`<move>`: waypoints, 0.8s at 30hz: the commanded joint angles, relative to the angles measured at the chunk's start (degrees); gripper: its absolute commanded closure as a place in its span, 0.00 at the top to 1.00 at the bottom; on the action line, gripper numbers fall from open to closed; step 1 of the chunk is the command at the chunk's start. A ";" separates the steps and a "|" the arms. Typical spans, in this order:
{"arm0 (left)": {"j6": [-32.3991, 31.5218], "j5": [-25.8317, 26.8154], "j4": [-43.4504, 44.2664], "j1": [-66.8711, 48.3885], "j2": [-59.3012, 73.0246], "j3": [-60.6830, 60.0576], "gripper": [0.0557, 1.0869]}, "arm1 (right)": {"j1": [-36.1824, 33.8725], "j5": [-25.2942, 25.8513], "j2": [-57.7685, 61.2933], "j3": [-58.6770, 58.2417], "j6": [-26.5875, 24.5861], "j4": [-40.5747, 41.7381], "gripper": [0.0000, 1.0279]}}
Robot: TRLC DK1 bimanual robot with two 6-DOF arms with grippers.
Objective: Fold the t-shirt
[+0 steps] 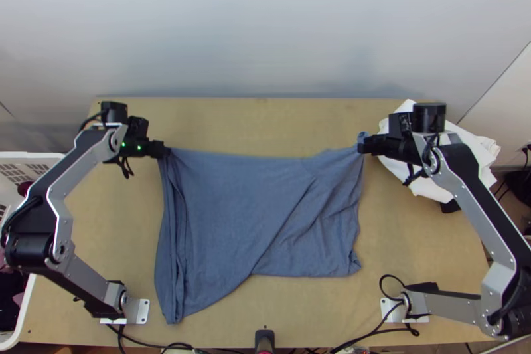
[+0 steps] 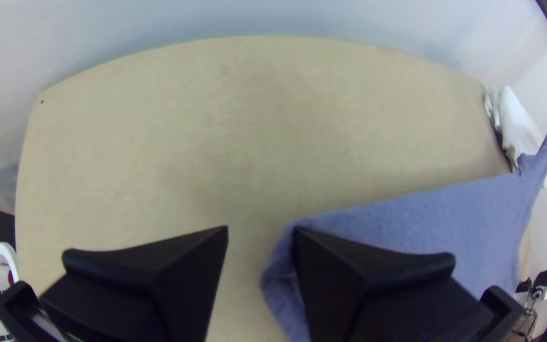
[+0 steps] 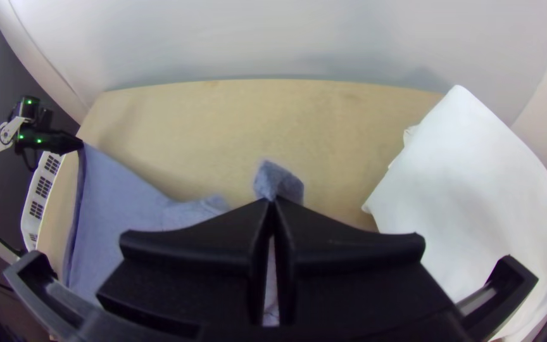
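Pinching tee [image 1: 226,211] at far R cnr w/ R fingers [image 1: 364,144], R arm [image 1: 472,197] bent

Left pincer [image 1: 164,150] parted, right pincer [image 1: 364,146] closed, the two well apart.

The left arm [image 1: 79,167] and right arm [image 1: 466,196] have angular silver-grey metal links with small screws [image 1: 60,250], bulky black joints [image 1: 30,252], looping black cables [image 1: 22,210] and pale base plates [image 1: 139,310]. Small green lights [image 1: 139,148] dot the left arm's black wrist. The left gripper [image 1: 166,151] and right gripper [image 1: 362,147] have wide, flat, black tapering fingers [image 3: 349,253].
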 commanded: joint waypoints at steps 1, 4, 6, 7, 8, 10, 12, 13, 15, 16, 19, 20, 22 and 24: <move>0.04 1.90 -3.58 0.16 3.09 9.12 0.92 | 2.21 0.77 3.94 1.60 0.14 0.61 0.03; -0.22 1.99 -5.16 -0.46 1.68 10.18 0.96 | 3.09 0.77 4.03 0.90 0.14 0.52 0.03; 0.21 1.99 -8.85 -0.98 1.06 11.67 0.96 | 3.27 0.77 3.77 0.55 0.14 0.34 0.03; 0.39 1.99 -9.55 -1.34 0.36 11.58 0.96 | 3.27 0.77 3.59 0.28 0.14 0.34 0.03; 0.39 1.99 -9.73 -1.42 -0.34 11.23 0.95 | 3.35 0.77 3.51 -0.07 0.14 0.34 0.03; 0.48 1.99 -9.99 -1.34 -0.61 11.14 0.95 | 3.62 0.77 3.42 -0.51 0.14 0.25 0.03; 1.45 1.99 -11.49 -2.30 -0.43 11.23 0.95 | 3.88 0.77 3.33 -0.68 -0.03 0.17 0.03; 2.15 1.90 -12.63 -3.36 -0.08 11.14 0.95 | 3.88 0.77 3.33 -0.68 -0.03 0.08 0.03; 2.68 1.64 -13.51 -5.47 0.10 9.91 0.95 | 3.97 0.77 3.33 -0.51 -0.03 0.17 0.03; 2.76 1.55 -13.07 -6.43 0.01 9.03 0.94 | 3.97 0.77 3.33 -0.33 -0.03 0.17 0.03; 5.05 0.49 -10.96 -8.89 0.98 7.27 0.88 | 3.97 0.77 3.42 -0.15 -0.03 0.17 0.03; 5.84 0.23 -10.70 -9.33 1.86 7.27 0.88 | 3.97 0.77 3.51 -0.24 -0.03 0.17 0.03; 6.89 0.05 -10.70 -9.77 3.26 7.19 0.84 | 3.88 0.86 3.59 -0.42 -0.12 0.17 0.03; 8.92 -0.03 -10.70 -9.95 3.79 6.48 0.83 | 3.70 0.86 3.59 -0.51 -0.12 0.17 0.03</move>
